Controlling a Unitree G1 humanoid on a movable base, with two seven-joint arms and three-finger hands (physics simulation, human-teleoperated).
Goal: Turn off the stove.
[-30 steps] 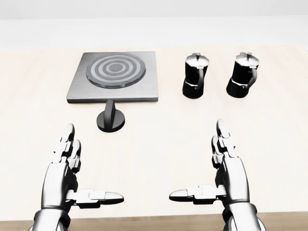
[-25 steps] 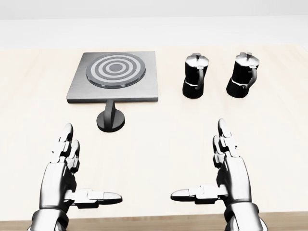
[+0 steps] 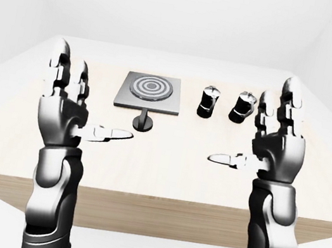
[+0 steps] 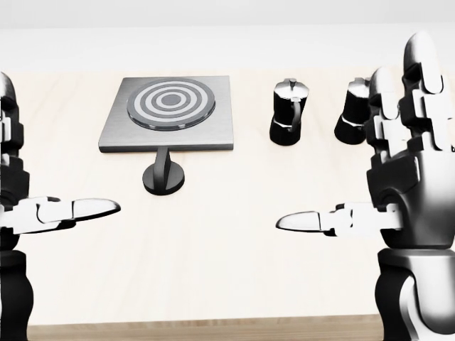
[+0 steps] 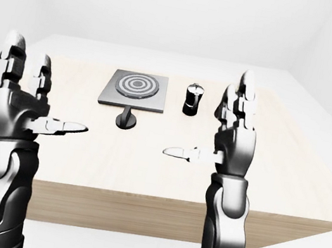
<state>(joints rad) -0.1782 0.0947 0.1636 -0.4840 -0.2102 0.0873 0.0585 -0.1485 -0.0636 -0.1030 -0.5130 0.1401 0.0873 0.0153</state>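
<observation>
We see the knob (image 4: 164,176) just on the near side of the stove (image 4: 169,114), its grip running near-to-far. It lies far and right of our open left hand (image 3: 63,106), the nearer; our right hand (image 3: 278,144), also open, stands well apart.

Two black and silver moka pots are standing upright on the pale wooden bench (image 3: 165,162), apart from each other: the left pot (image 4: 288,112) in full view, the right pot (image 3: 243,107) partly hidden in the head view.
</observation>
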